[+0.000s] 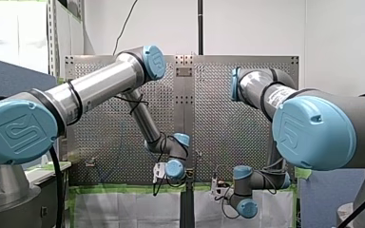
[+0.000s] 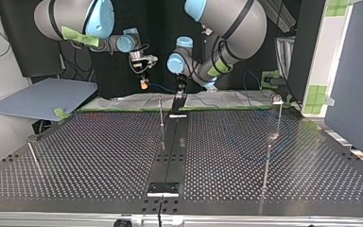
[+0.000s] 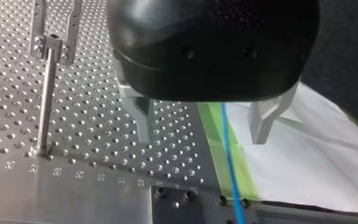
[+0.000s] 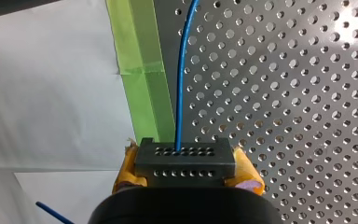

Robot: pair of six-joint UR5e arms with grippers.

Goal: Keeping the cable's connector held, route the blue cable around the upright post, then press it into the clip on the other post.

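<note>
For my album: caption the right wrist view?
Right hand grips a black connector between yellow pads; blue cable runs over perforated table.

My left pincer [image 3: 201,140] hangs with fingers apart astride the blue cable [image 3: 228,154], an upright post [image 3: 44,102] beside it on the surface [image 3: 88,135].

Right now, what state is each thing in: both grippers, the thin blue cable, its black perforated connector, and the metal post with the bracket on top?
My left gripper: open, straddling the blue cable.
My right gripper: shut on the black connector.
The blue cable: plugged into the connector, loose between my left gripper's fingers.
The black connector: clamped between yellow pads.
The metal post: upright, no cable on it.
</note>
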